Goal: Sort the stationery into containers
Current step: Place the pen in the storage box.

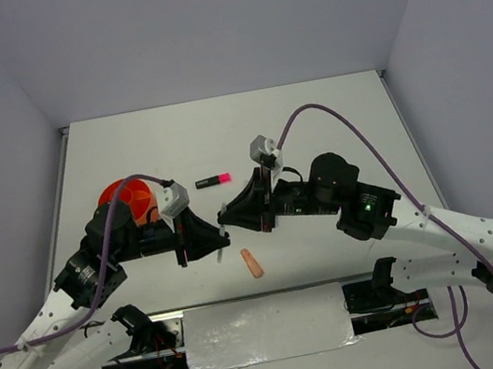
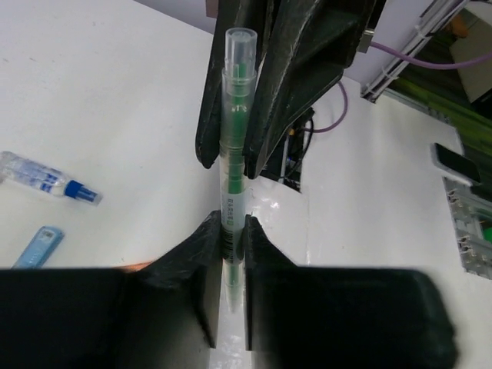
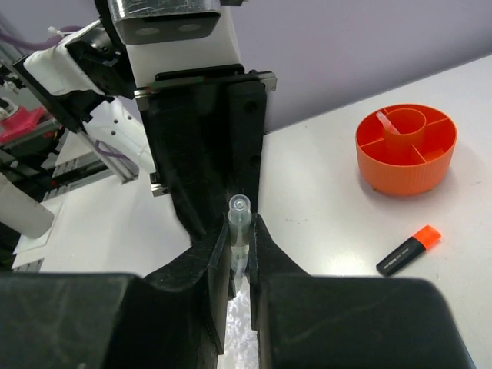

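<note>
Right gripper clenches one clear green pen point(image 2: 234, 146) while left gripper opens to let it go. Divided orange tub point(image 3: 406, 167) sits near the left edge of the desk point(image 1: 340, 121); contents unclear.

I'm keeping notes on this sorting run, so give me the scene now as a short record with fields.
held item: clear green pen, spanning both grippers
left gripper: opening to release one end of the pen
right gripper: shut on the other end
orange tub: upright, divided compartments visible
loose items: highlighter, peach eraser
</note>
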